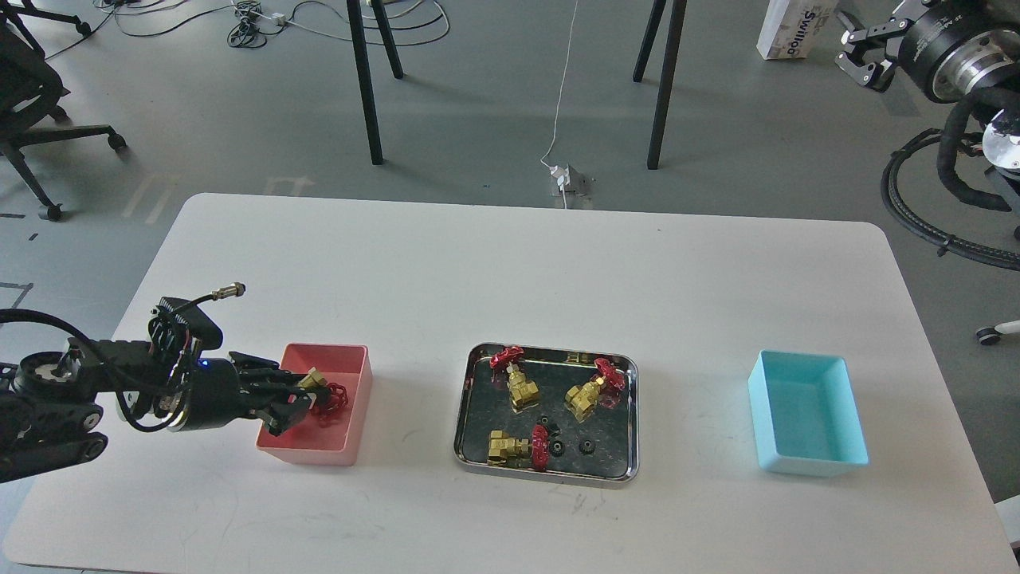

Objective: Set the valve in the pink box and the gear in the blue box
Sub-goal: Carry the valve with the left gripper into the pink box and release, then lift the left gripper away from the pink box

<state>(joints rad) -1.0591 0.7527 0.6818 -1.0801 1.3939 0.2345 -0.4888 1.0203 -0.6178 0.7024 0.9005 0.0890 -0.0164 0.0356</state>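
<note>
Left gripper (307, 397) grips a valve (323, 391) over the pink box (351, 414), not yet released. Three valves and the gears (558, 446) remain in the tray (470, 399); the blue box (805, 462) sits empty.

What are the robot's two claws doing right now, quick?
Left gripper: closed on a small brass valve with a red handwheel, over the salmon-pink plastic box.
Right gripper: raised off the table, fingers apart, holding nothing.

We see a salmon-pink box (355, 375), a cyan-blue box (849, 414), brass-gold valves (522, 390) (red handwheels), black gears (586, 447), a shiny steel tray (467, 414).
</note>
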